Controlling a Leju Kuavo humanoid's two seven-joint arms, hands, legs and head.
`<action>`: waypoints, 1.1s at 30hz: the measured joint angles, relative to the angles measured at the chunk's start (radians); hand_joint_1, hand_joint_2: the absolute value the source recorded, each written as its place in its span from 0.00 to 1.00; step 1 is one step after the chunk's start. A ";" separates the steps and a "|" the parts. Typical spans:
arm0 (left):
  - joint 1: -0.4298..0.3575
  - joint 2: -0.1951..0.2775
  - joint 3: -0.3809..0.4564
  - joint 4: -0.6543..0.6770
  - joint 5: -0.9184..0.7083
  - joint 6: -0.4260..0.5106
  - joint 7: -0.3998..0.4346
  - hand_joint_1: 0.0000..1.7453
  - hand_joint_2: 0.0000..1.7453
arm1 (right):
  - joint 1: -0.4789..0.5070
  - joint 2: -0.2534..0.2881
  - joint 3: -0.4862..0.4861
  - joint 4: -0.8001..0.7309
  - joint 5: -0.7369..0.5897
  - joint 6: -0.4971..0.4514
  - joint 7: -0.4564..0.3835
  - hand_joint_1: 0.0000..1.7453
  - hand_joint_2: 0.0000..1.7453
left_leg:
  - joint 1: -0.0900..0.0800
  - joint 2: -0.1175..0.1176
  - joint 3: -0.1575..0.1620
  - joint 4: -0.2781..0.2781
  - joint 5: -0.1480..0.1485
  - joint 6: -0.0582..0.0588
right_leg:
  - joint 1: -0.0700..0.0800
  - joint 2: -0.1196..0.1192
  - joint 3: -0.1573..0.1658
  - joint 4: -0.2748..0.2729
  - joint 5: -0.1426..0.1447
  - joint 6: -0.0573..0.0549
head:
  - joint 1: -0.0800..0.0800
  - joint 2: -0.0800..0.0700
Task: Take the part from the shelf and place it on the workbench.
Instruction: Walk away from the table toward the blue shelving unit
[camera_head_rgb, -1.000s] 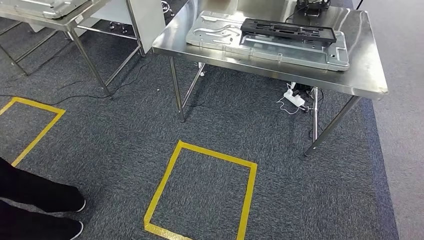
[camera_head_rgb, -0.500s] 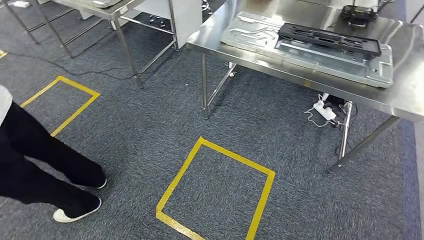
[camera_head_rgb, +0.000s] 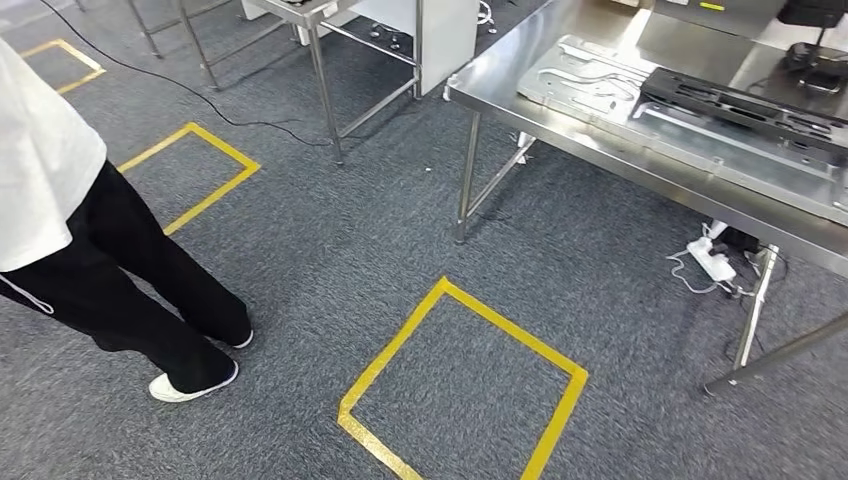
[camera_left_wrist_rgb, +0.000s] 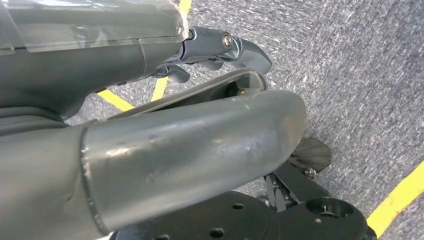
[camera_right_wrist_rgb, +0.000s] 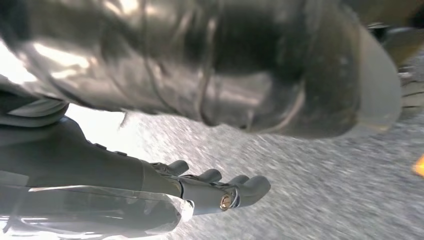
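Observation:
A steel workbench (camera_head_rgb: 560, 128) stands at the upper right of the head view. On it lies a silver metal plate (camera_head_rgb: 590, 75) with a long black part (camera_head_rgb: 740, 105) resting across it. My left hand (camera_left_wrist_rgb: 150, 105) hangs above the carpet, its thumb (camera_left_wrist_rgb: 200, 140) and fingers (camera_left_wrist_rgb: 225, 47) apart with nothing between them. My right hand (camera_right_wrist_rgb: 200, 85) hangs the same way, its dark fingers (camera_right_wrist_rgb: 225, 189) stretched out and empty over the grey carpet. No shelf is in sight.
A person (camera_head_rgb: 100, 250) in a white top and black trousers stands close at the left. Yellow tape squares (camera_head_rgb: 460, 390) mark the carpet. A white power strip (camera_head_rgb: 708, 258) with cables lies under the workbench. Another steel table's legs (camera_head_rgb: 322, 80) stand behind.
The whole head picture has shifted: the camera has turned left. The workbench has slid to the right edge and the person now takes up the left side.

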 joint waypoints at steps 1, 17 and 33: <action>0.000 -0.001 -0.003 0.000 -0.001 0.001 0.000 0.00 0.00 | -0.001 0.000 -0.003 0.000 -0.001 0.000 0.002 0.00 0.00 | 0.000 -0.009 -0.005 0.002 0.000 -0.007 | 0.002 0.004 0.001 -0.005 -0.003 -0.003 | 0.000 0.000; 0.004 -0.004 -0.006 0.000 0.002 0.003 0.020 0.00 0.00 | -0.005 0.005 -0.011 0.001 0.019 0.006 0.010 0.00 0.00 | -0.011 0.151 0.004 0.000 -0.013 -0.008 | 0.013 -0.191 0.027 -0.019 -0.014 -0.012 | -0.003 0.000; 0.005 -0.010 -0.006 0.000 -0.008 0.005 0.018 0.00 0.00 | -0.003 0.008 -0.011 0.002 0.024 0.019 0.017 0.00 0.00 | -0.003 -0.025 -0.011 0.006 -0.001 -0.011 | 0.005 -0.016 -0.009 0.001 0.001 -0.012 | -0.002 0.000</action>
